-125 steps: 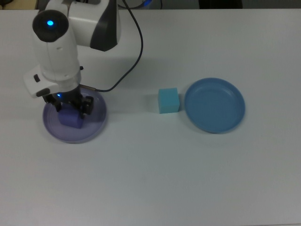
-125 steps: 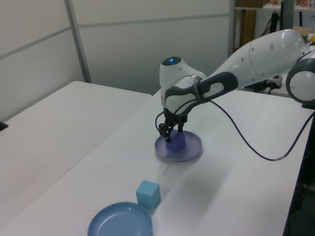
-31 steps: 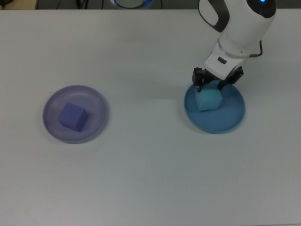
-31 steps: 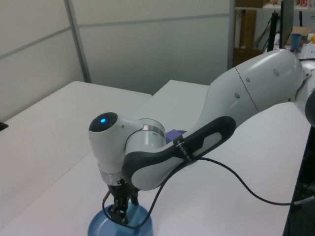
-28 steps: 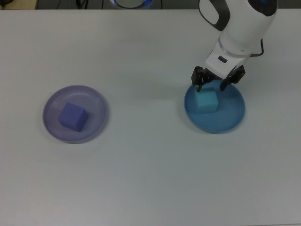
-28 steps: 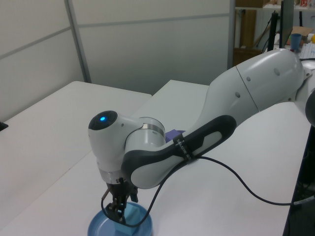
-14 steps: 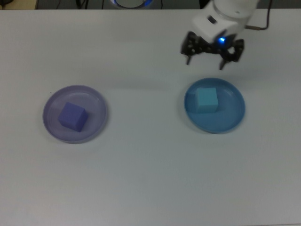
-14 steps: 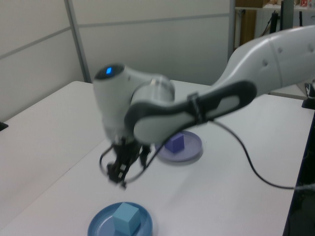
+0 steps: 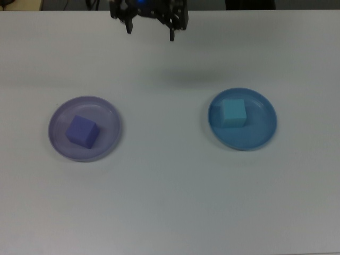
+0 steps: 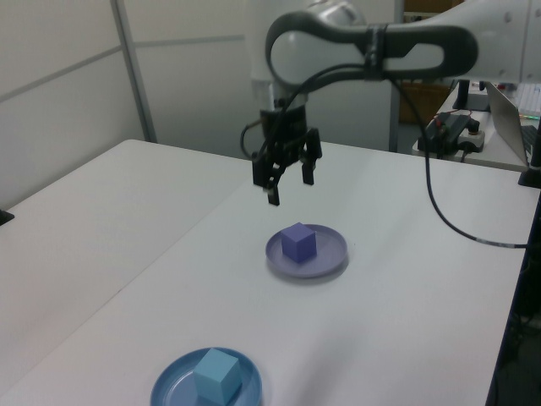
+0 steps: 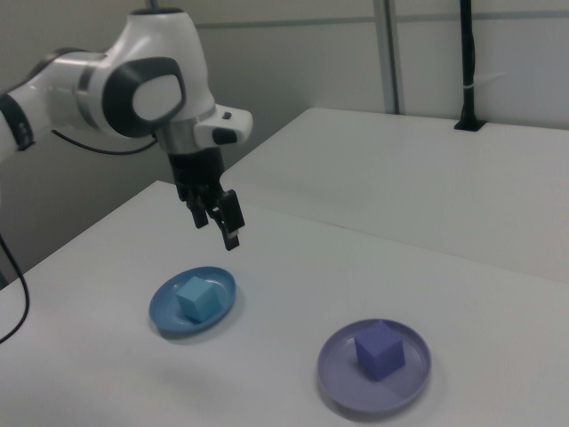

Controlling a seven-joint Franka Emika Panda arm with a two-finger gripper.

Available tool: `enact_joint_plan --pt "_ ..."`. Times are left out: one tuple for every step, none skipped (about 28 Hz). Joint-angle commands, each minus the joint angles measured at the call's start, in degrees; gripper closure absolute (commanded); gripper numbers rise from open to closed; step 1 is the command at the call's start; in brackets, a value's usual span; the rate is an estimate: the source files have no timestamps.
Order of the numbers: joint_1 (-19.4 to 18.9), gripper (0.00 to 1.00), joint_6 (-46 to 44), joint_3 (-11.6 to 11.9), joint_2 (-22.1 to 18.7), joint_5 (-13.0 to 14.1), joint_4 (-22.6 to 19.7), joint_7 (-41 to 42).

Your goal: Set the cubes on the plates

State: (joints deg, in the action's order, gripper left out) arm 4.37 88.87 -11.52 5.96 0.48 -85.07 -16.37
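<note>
The jaws of the gripper (image 10: 287,180) hang wide and empty above the surface (image 9: 170,202), because the purple cube (image 9: 82,131) sits on the purple plate (image 9: 109,139) and the blue cube (image 9: 233,112) on the blue plate (image 9: 260,133).

A: The white table (image 11: 498,258) carries what?

B: Two shallow round plates. The solid blue plastic plate (image 11: 169,316) holds the light turquoise foam cube (image 11: 199,300); the pale lavender translucent plate (image 11: 409,378) holds the purple foam cube (image 11: 380,350).

A: And the white robot arm (image 11: 133,84)?

B: Its black two-finger gripper (image 11: 220,220) hangs above the table, behind the blue plate, fingers apart, touching nothing.
</note>
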Motion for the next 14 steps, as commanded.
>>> enact_joint_plan --pt "-1.2 0.00 0.4 0.0 -2.9 0.4 -3.4 0.5" --pt "-1.2 0.00 0.8 0.0 -3.3 0.4 -3.9 0.6" --pt "-1.1 0.00 1.2 0.0 -4.1 0.4 -4.5 1.1" --pt "-1.0 0.00 1.8 0.1 -5.0 0.4 -5.4 1.9" --pt "-0.5 0.00 3.6 0.4 -7.1 0.7 -7.9 3.8" --pt "-0.3 0.00 4.6 0.4 -8.2 0.9 -9.3 4.7" --pt "-0.2 0.00 5.8 0.4 -9.3 1.0 -10.7 5.4" --pt "-0.2 0.00 6.7 0.4 -9.9 1.1 -11.6 5.7" --pt "-0.2 0.00 7.3 0.4 -10.0 1.2 -11.8 5.6" --pt "-0.2 0.00 7.3 0.4 -10.0 1.3 -11.7 5.6" --pt "-0.2 0.00 7.4 0.4 -9.7 1.5 -11.7 5.6" --pt "-0.1 0.00 7.5 0.4 -9.7 1.5 -11.7 5.7" --pt "0.0 0.00 7.5 0.5 -9.7 1.5 -11.6 6.1" --pt "0.4 0.00 7.5 0.5 -9.6 1.3 -11.5 6.6"
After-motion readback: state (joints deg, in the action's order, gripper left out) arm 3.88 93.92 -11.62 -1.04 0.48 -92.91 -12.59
